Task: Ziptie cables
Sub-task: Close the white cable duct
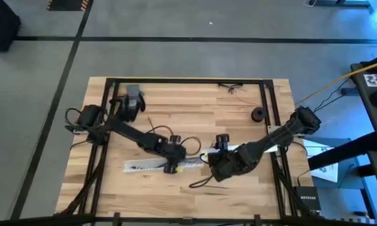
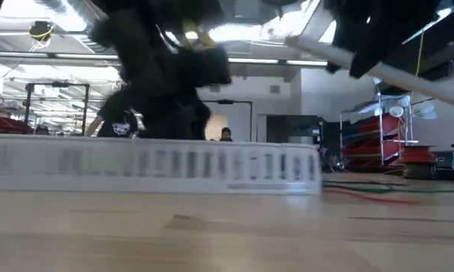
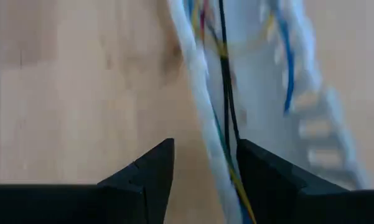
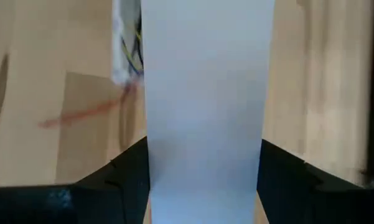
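Wooden table (image 1: pixel 194 188) on grey floor, black frame round its edge.

High view: both arms meet mid-table. Left gripper (image 1: pixel 171 164) sits over the slotted white strip (image 1: pixel 144 166). Right gripper (image 1: pixel 221 164) sits just beside it, over a flat white strip (image 1: pixel 273 142) that runs back along its arm. Thin cables (image 1: pixel 191 143) loop between the two. Ziptie not made out. Spare wires (image 1: pixel 233 87) and a small dark ring (image 1: pixel 258 114) lie well apart near the far edge.

Low view: slotted strip (image 2: pixel 159 168) lies flat across the table, arms blurred above, green and red wires (image 2: pixel 370 190) trailing beyond its end.

Left wrist view: fingers (image 3: pixel 146 180) spread, with cables (image 3: pixel 227 93) and the strip's white wall (image 3: pixel 196 93) running between them, nothing pinched.

Right wrist view: fingers (image 4: pixel 127 177) spread wide, the flat white strip (image 4: pixel 205 106) filling the gap; whether they press it, cannot tell.

Risk: left fingers could close on the wall along with the wires, dragging the strip and spilling the bundle.
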